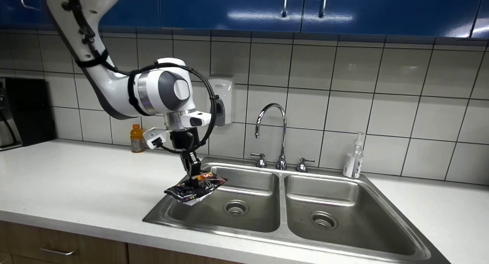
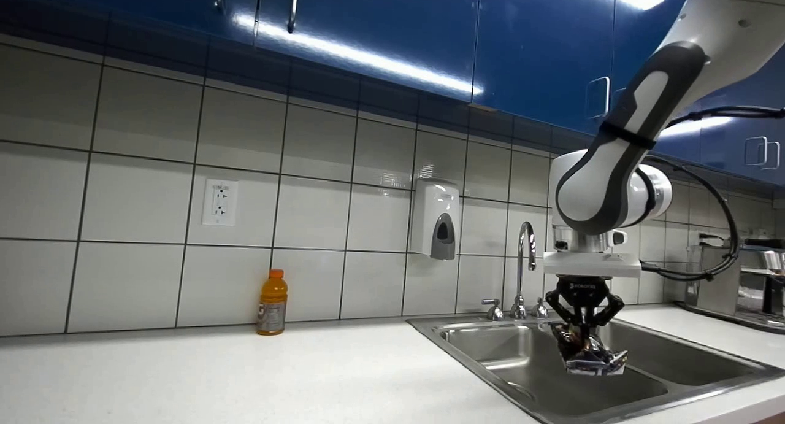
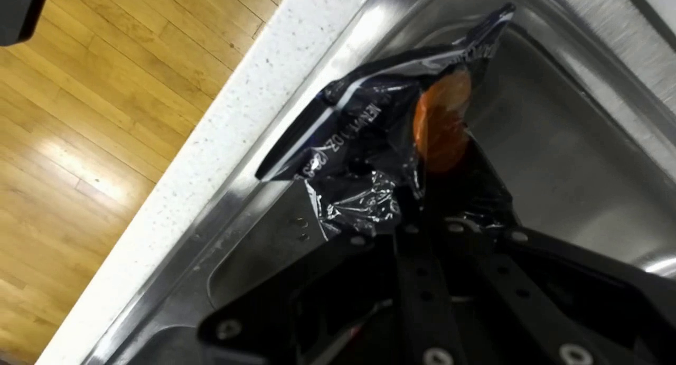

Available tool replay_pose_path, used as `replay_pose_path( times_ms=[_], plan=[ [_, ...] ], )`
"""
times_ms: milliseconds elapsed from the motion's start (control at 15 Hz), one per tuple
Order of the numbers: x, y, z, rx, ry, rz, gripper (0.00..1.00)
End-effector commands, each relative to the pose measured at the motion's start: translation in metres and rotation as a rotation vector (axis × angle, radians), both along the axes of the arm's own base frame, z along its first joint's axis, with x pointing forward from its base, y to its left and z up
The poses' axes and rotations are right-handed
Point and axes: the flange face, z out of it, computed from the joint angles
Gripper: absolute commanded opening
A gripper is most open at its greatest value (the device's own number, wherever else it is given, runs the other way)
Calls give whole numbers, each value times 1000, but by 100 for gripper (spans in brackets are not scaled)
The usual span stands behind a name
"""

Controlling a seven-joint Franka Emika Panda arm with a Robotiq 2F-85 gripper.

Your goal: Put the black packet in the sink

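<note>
The black packet (image 1: 212, 184), crinkly with red, orange and white print, hangs from my gripper (image 1: 195, 180). My gripper is shut on its middle, and the packet's ends stick out on both sides of the fingers. The packet also shows in an exterior view (image 2: 592, 358) under the gripper (image 2: 584, 332), and in the wrist view (image 3: 364, 138) ahead of the fingers (image 3: 422, 212). The stainless double-basin sink (image 1: 282, 203) is below. The packet is held over the basin nearer the orange bottle, close to that basin's outer side. The sink (image 3: 565, 159) surrounds it in the wrist view.
A curved chrome faucet (image 1: 283, 138) with two handles stands behind the sink. A clear pump bottle (image 1: 353, 161) stands at the sink's back corner. An orange bottle (image 2: 272, 307) stands on the white counter (image 2: 245, 375) by the wall. A soap dispenser (image 2: 435, 218) is on the tiles.
</note>
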Motion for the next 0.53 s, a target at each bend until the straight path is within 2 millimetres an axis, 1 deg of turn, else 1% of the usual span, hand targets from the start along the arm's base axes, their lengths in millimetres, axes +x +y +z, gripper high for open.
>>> replay_pose_path(
  times_ms=[0, 267, 467],
  plan=[
    [28, -24, -16, -34, 13, 15, 0],
    [50, -46, -33, -47, 25, 6, 0],
    [65, -58, -46, -54, 24, 19, 0]
  ],
)
